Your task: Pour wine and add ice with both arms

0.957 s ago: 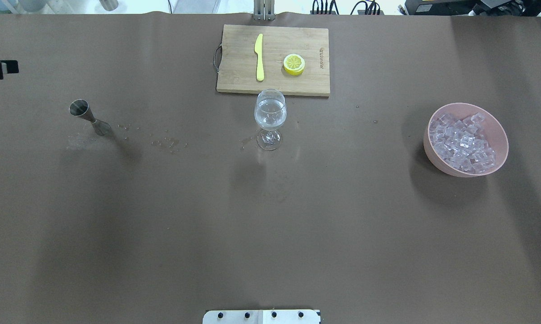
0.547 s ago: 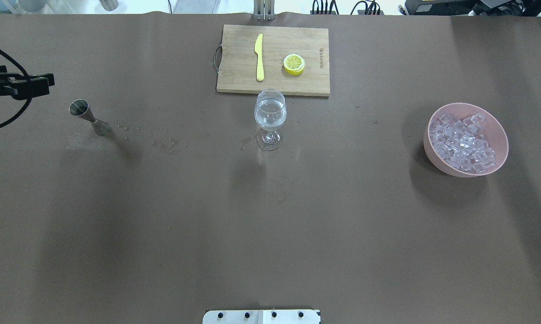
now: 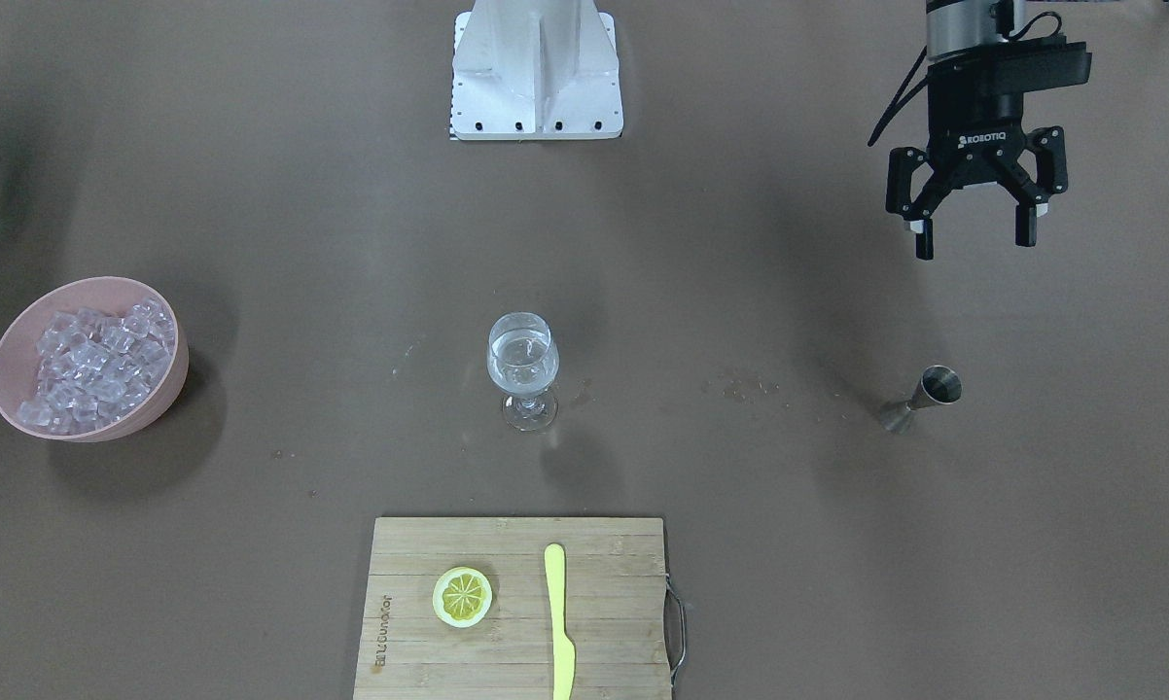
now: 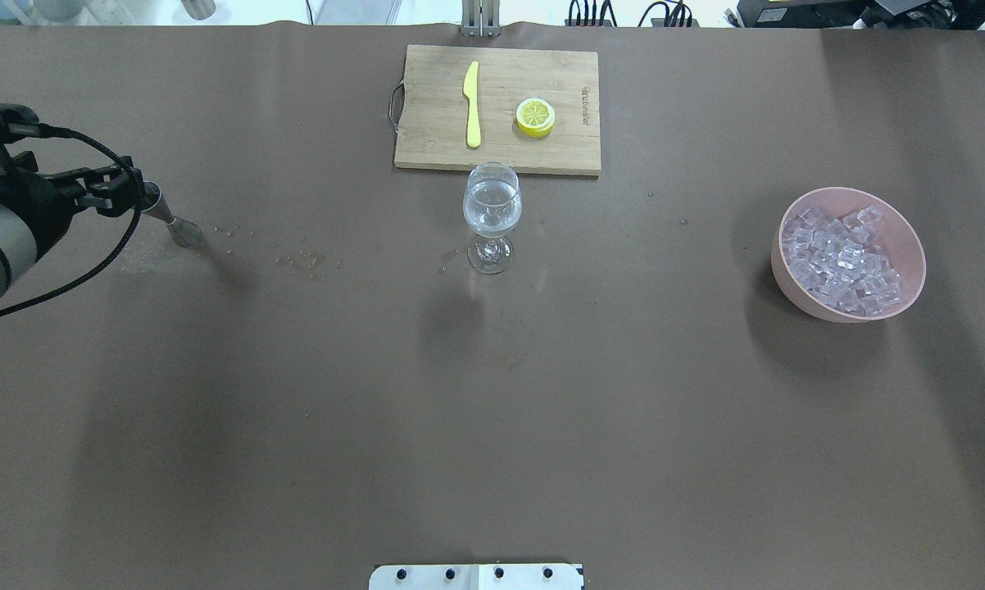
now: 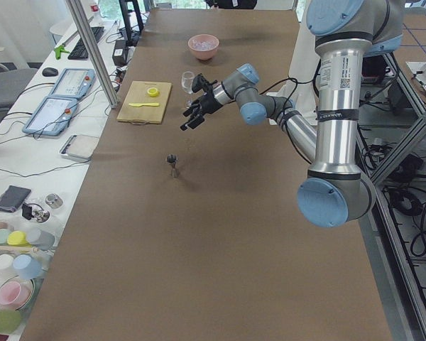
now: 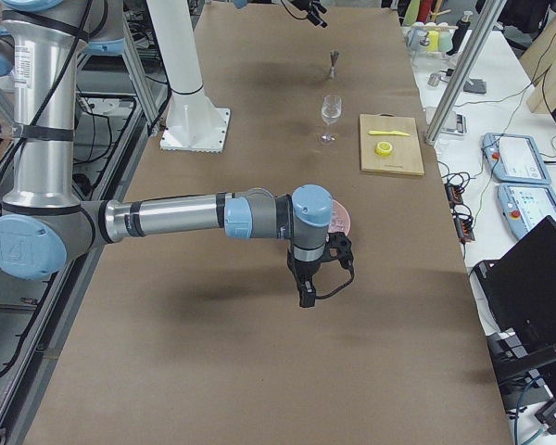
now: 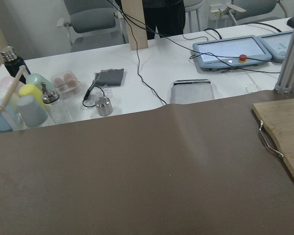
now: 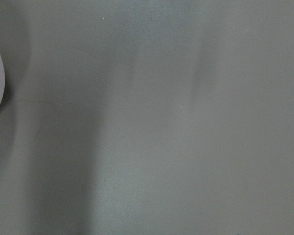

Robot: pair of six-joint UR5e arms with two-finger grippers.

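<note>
Front view, upper right: left pincer (image 3: 974, 238) hovers spread near the jigger (image 3: 920, 397), not touching. Wine (image 3: 522, 377) sits in the centre glass (image 3: 524, 335); ice (image 3: 88, 365) lies at far left. Step looks like jigger pickup: you lower, close on its waist (right pincer (image 6: 306, 295): cannot tell).

left arm (image 5: 339, 106): grey tube, light-blue caps | left gripper (image 3: 974, 238): black, ROBOTIQ lettering

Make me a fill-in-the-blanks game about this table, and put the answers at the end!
The ice fills a ____ bowl.
On the cutting board, the lemon slice lies beside a yellow ____.
The left gripper is ____ and holds nothing.
Missing words: pink, knife, open.
</note>
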